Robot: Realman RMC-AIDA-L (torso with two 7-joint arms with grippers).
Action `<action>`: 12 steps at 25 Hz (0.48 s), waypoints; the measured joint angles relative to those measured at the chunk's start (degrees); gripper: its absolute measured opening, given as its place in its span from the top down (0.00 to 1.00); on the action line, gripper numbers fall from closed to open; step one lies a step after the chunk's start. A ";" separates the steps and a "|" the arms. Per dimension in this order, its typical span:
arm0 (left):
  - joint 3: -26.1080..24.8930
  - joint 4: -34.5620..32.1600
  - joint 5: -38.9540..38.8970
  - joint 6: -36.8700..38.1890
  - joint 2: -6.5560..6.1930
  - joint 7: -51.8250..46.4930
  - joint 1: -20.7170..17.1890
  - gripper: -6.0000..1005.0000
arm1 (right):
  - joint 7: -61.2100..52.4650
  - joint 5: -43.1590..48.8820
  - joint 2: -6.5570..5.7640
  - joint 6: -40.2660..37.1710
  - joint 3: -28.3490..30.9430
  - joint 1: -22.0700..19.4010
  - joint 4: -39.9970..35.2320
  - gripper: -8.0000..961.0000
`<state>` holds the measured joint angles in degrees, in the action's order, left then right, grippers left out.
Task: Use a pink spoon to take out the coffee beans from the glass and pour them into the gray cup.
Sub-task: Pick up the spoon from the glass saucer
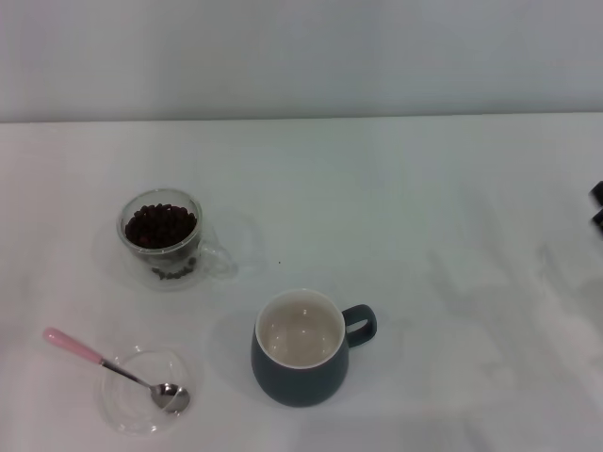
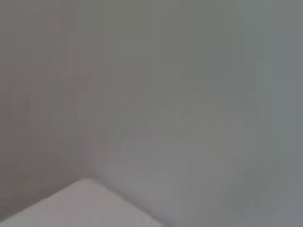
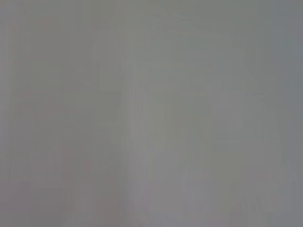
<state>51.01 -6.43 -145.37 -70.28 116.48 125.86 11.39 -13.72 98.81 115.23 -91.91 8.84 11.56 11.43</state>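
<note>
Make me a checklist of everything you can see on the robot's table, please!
Surface: white table, no spills seen.
Pink spoon: lying with its bowl on a clear saucer, handle pointing off to the robot's left.
Glass: upright, holding the coffee beans.
Gray cup: upright, inside looks empty, handle toward the robot's right.
Clutter: nothing seen.
Grippers: left not in view; only a dark bit shows at the right edge, perhaps the right gripper.
Cables: nothing seen.
Surroundings: plain pale wall behind.
</note>
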 joint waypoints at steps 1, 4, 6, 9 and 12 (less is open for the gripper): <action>0.05 0.00 1.49 -0.10 -0.80 -4.59 -0.81 0.16 | 0.04 -0.02 0.00 -1.02 0.92 0.23 0.00 0.15; 0.08 0.01 8.08 -0.38 -3.25 -17.89 -1.50 0.16 | 1.40 -0.08 0.00 -2.17 2.97 0.92 0.04 0.16; 0.06 -0.02 11.91 -0.55 -4.35 -23.53 -1.43 0.16 | 3.03 -0.10 0.00 -1.90 3.89 1.46 0.15 0.17; 0.08 -0.21 23.90 -2.89 -6.86 -34.40 -0.43 0.16 | 3.94 -0.12 0.05 -0.59 4.36 2.59 0.16 0.17; 0.07 -0.48 25.76 -4.82 -6.92 -35.84 -0.20 0.16 | 4.02 -0.14 0.07 0.43 4.40 3.57 -0.07 0.18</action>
<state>51.08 -6.91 -119.61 -75.10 109.56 90.02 11.19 -9.70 98.67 115.30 -91.48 13.24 15.13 11.36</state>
